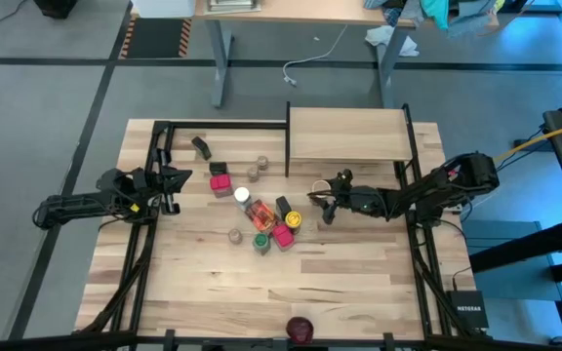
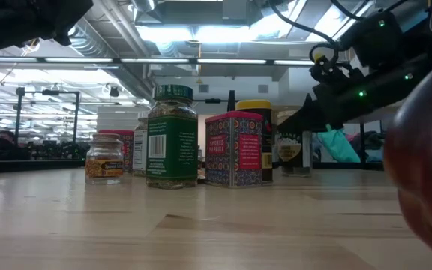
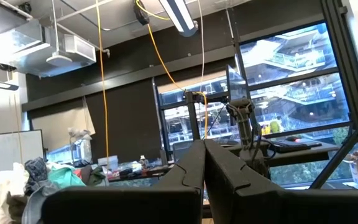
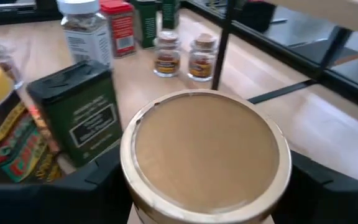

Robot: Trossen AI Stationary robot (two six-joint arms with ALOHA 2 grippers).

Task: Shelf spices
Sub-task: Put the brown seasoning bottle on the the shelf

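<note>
One tan-lidded jar [image 4: 205, 155] sits upright between the right gripper's [image 1: 322, 203] spread fingers, pinched as far as I can tell, just off the shelf's [image 1: 347, 135] near left post. That arm is far nearer; the left gripper [image 1: 174, 181], pressed together, waits by the tabletop's left edge.

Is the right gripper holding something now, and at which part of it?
The right gripper has a tan-lidded jar between its fingers, one finger at each side, just under the lid. A firm hold seems likely.
</note>
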